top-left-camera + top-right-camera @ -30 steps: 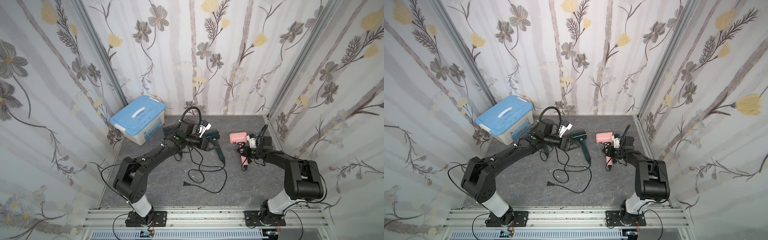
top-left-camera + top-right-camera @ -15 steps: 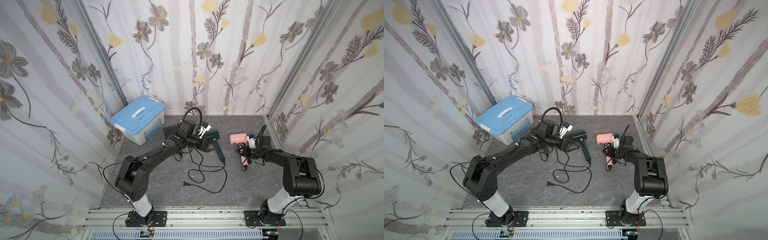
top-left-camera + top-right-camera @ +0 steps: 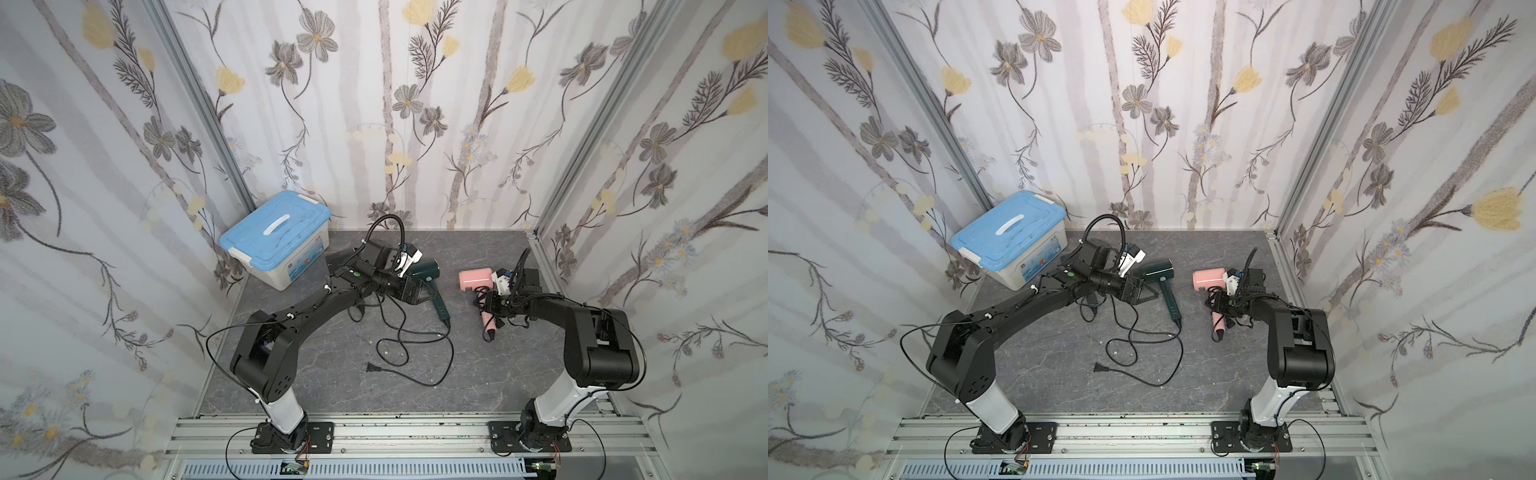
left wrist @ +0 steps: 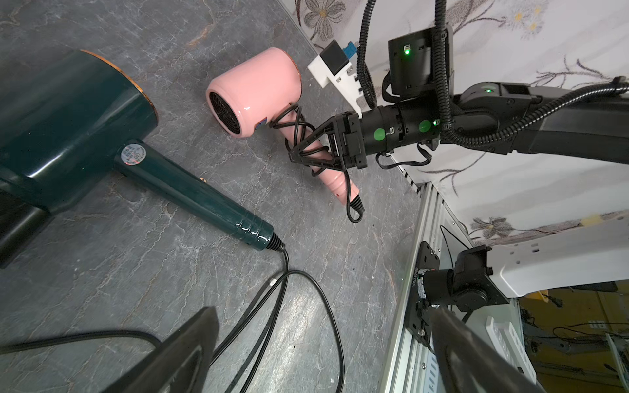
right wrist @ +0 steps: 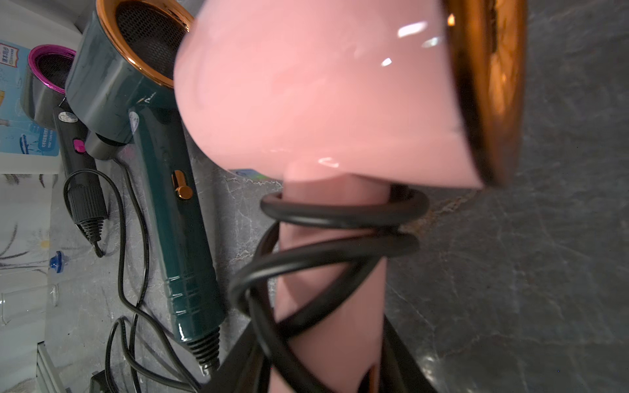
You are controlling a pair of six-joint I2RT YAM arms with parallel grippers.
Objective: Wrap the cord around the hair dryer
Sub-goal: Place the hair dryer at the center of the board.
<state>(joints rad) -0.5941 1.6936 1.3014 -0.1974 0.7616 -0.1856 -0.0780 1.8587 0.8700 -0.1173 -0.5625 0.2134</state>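
Note:
A pink hair dryer (image 3: pixel 473 279) (image 3: pixel 1207 279) lies at the right of the table, its black cord (image 5: pixel 340 217) coiled in loops around its handle. My right gripper (image 5: pixel 326 367) (image 4: pixel 306 153) is shut on that handle, over the coils. A dark green hair dryer (image 3: pixel 428 270) (image 4: pixel 68 112) lies in the middle, and its loose cord (image 3: pixel 415 340) trails toward the front and ends in a plug (image 3: pixel 371 367). My left gripper (image 4: pixel 321 316) (image 3: pixel 415 291) stands wide open and empty just left of the green dryer's handle, above a stretch of the loose cord.
A blue-lidded storage box (image 3: pixel 276 232) (image 3: pixel 1009 232) stands at the back left. A grey hair dryer with a magenta rim (image 5: pixel 51 78) lies beyond the green one, beside the box. The aluminium rail (image 4: pixel 418 258) runs along the table's front edge.
My left gripper has hardly moved. The right gripper and the pink dryer have not moved.

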